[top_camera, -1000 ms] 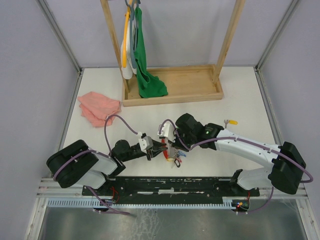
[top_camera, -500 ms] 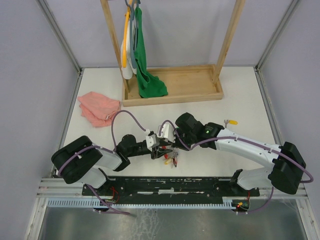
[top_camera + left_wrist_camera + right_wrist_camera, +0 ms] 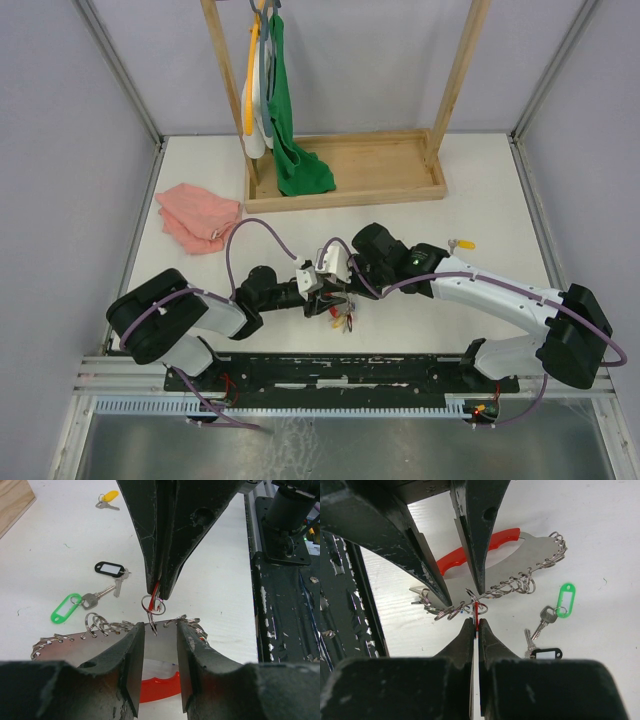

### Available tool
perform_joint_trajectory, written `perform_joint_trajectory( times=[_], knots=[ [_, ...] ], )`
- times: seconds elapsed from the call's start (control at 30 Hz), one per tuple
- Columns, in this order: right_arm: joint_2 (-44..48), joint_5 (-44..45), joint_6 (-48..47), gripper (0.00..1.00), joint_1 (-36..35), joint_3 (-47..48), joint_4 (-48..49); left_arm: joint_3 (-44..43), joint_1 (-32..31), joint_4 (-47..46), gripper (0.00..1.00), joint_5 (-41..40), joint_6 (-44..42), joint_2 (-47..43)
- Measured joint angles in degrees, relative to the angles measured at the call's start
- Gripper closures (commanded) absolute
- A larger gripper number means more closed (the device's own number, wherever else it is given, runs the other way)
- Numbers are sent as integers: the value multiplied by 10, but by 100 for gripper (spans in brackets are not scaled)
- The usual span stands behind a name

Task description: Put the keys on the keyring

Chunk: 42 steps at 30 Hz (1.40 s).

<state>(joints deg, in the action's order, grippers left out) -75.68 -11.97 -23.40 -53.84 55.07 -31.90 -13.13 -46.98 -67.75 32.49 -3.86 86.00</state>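
Two black pincers meet tip to tip at the near middle of the white tabletop [image 3: 500,200]. The right pincer [image 3: 476,622] is pinched tight on a thin red plastic key tag [image 3: 156,591]. Only a sliver of it shows and its key is hidden. A small steel split ring [image 3: 151,605] dangles from it. The left pincer [image 3: 159,630] stands narrowly parted astride that ring, gripping nothing I can make out. Beneath them lies the large red-and-grey keyring [image 3: 480,547], partly covered by both. Right of it lie a green-tagged silver key [image 3: 67,607] and a black-tagged key [image 3: 111,569], both lost under the right arm from overhead. A yellow-tagged key [image 3: 462,243] sits well apart, farther right.
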Motion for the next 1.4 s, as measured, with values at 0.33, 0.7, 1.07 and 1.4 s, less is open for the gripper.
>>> perform_joint_trajectory(
  times=[0.33,0.7,1.07,1.4],
  knots=[
    [0,-1,1,99,1,5,-8,-6,0,14,97,-10,0,0],
    [0,5,36,99,-4,9,-12,21,-1,-40,97,-56,12,-5],
    [-5,6,108,99,11,8,-3,68,-4,-123,97,-84,19,-24],
    [-5,-25,85,99,10,14,-2,61,-8,-142,85,-79,26,24]
  ],
)
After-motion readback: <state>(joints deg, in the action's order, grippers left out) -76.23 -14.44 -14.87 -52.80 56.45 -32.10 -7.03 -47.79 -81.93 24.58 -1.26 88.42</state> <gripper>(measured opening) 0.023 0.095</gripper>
